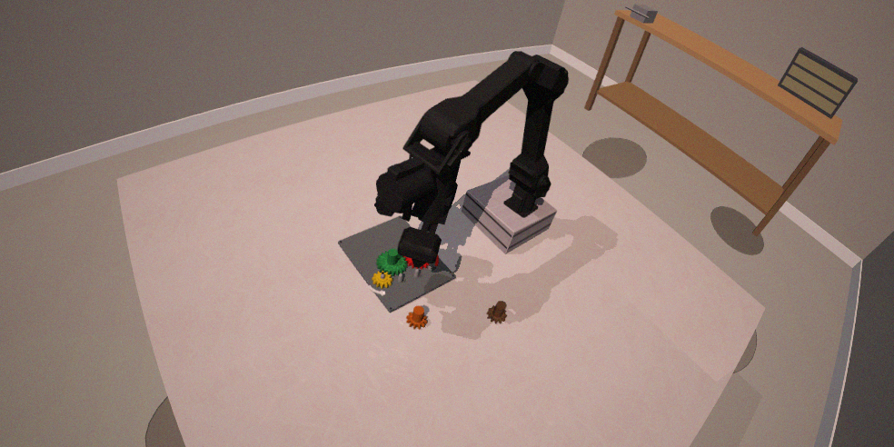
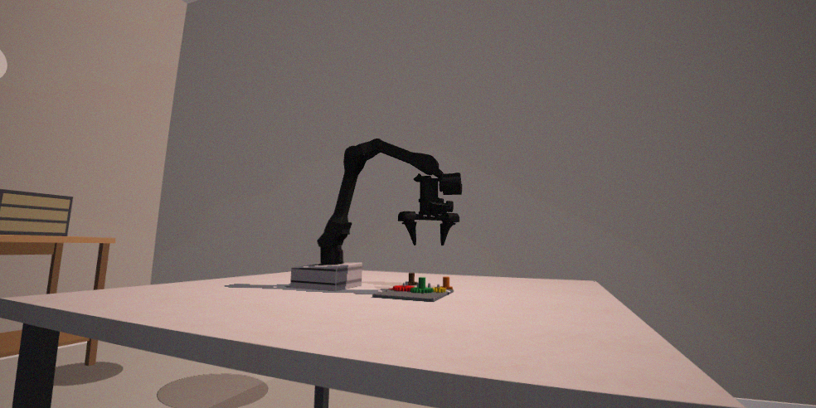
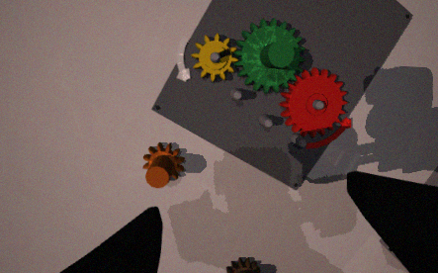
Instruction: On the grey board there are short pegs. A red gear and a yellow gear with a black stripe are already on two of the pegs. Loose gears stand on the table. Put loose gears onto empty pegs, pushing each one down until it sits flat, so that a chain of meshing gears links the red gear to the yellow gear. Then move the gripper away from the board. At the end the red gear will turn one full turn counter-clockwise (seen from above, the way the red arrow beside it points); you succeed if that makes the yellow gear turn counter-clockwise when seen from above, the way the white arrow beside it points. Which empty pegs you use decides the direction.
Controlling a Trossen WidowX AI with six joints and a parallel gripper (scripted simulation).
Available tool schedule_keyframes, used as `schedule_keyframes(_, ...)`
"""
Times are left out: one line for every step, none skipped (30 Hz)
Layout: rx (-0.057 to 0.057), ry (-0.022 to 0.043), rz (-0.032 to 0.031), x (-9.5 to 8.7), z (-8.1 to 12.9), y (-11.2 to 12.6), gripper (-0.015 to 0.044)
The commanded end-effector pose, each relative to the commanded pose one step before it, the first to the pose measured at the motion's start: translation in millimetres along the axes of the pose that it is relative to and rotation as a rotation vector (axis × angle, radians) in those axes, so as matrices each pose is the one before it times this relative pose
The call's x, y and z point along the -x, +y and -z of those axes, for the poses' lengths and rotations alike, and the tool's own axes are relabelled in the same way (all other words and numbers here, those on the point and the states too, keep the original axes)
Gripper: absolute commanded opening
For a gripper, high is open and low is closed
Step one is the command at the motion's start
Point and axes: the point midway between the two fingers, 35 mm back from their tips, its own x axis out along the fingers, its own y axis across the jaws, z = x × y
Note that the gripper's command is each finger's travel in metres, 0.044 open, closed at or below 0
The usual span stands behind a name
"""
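Observation:
The grey board (image 1: 362,240) (image 3: 352,40) carries the red gear (image 2: 402,288) (image 3: 305,106), the green gear (image 1: 392,263) (image 2: 421,284) (image 3: 260,64) and the yellow gear (image 1: 377,282) (image 3: 205,58). The green gear looks flat between the other two, its teeth meeting both. Three empty pegs show in the wrist view: one peg (image 3: 237,94), a second peg (image 3: 265,119) and a shaded third peg (image 3: 299,139). The orange gear (image 1: 417,318) (image 2: 446,281) (image 3: 157,175) and the brown gear (image 1: 498,312) (image 2: 411,278) (image 3: 244,267) stand off the board. My gripper (image 2: 428,245) (image 3: 255,199) is open and empty, high above the board area.
The white arrow (image 3: 183,74) lies beside the yellow gear, and the red arrow (image 3: 332,137) beside the red gear. The arm's base block (image 1: 508,228) (image 2: 325,278) stands beside the board. A wooden shelf (image 1: 731,65) stands beyond the table.

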Motion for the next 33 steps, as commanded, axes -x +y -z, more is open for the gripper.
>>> schedule_keyframes(0.0179, 0.00816, -0.00846, 10.29, 55.78, 25.42, 0.0440)
schedule_keyframes(0.0068, 0.00052, -0.00169, 2.40, 15.25, 5.07, 0.0440)
schedule_keyframes(0.0068, 0.00065, -0.00158, 2.35, 15.41, 4.40, 0.0440)
schedule_keyframes(0.0068, 0.00077, -0.00145, 2.31, 15.54, 3.73, 0.0440)
schedule_keyframes(0.0068, 0.00088, -0.00132, 2.26, 15.63, 3.05, 0.0440)
schedule_keyframes(0.0043, 0.00129, -0.00077, 2.08, 15.31, 2.48, 0.0440)
schedule_keyframes(0.0018, 0.00163, -0.00018, 1.91, 14.99, 1.92, 0.0440)
schedule_keyframes(-0.0069, 0.00258, 0.00148, 1.44, 13.96, 1.74, 0.0440)
schedule_keyframes(-0.0074, 0.00259, 0.00187, 1.49, 14.94, 1.07, 0.0440)
schedule_keyframes(-0.0074, 0.00240, 0.00217, 1.44, 14.97, 0.26, 0.0440)
schedule_keyframes(-0.0074, 0.00219, 0.00245, 1.39, 14.95, -0.56, 0.0440)
schedule_keyframes(-0.0072, 0.00192, 0.00265, 1.31, 14.59, -1.33, 0.0440)
schedule_keyframes(-0.0055, 0.00130, 0.00217, 0.95, 10.99, -1.53, 0.0440)
schedule_keyframes(-0.0033, 0.00071, 0.00136, 0.56, 6.55, -1.14, 0.0440)
schedule_keyframes(-0.0011, 0.00022, 0.00046, 0.18, 2.18, -0.42, 0.0440)
schedule_keyframes(0.0000, 0.00000, 0.00000, 0.00, 0.00, 0.00, 0.0440)
schedule_keyframes(0.0000, 0.00000, 0.00000, 0.00, 0.00, 0.00, 0.0440)
schedule_keyframes(0.0000, 0.00000, 0.00000, 0.00, 0.00, 0.00, 0.0440)
schedule_keyframes(0.0000, 0.00000, 0.00000, 0.00, 0.00, 0.00, 0.0440)
schedule_keyframes(0.0000, 0.00000, 0.00000, 0.00, 0.00, 0.00, 0.0440)
schedule_keyframes(0.0000, 0.00000, 0.00000, 0.00, 0.00, 0.00, 0.0440)
schedule_keyframes(0.0000, 0.00000, 0.00000, 0.00, 0.00, 0.00, 0.0440)
schedule_keyframes(0.0000, 0.00000, 0.00000, 0.00, 0.00, 0.00, 0.0440)
schedule_keyframes(0.0000, 0.00000, 0.00000, 0.00, 0.00, 0.00, 0.0440)
schedule_keyframes(0.0000, 0.00000, 0.00000, 0.00, 0.00, 0.00, 0.0440)
schedule_keyframes(0.0000, 0.00000, 0.00000, 0.00, 0.00, 0.00, 0.0440)
schedule_keyframes(0.0000, 0.00000, 0.00000, 0.00, 0.00, 0.00, 0.0440)
schedule_keyframes(0.0000, 0.00000, 0.00000, 0.00, 0.00, 0.00, 0.0440)
schedule_keyframes(0.0000, 0.00000, 0.00000, 0.00, 0.00, 0.00, 0.0440)
schedule_keyframes(0.0000, 0.00000, 0.00000, 0.00, 0.00, 0.00, 0.0440)
schedule_keyframes(0.0000, 0.00000, 0.00000, 0.00, 0.00, 0.00, 0.0440)
schedule_keyframes(0.0000, 0.00000, 0.00000, 0.00, 0.00, 0.00, 0.0440)
schedule_keyframes(0.0000, 0.00000, 0.00000, 0.00, 0.00, 0.00, 0.0440)
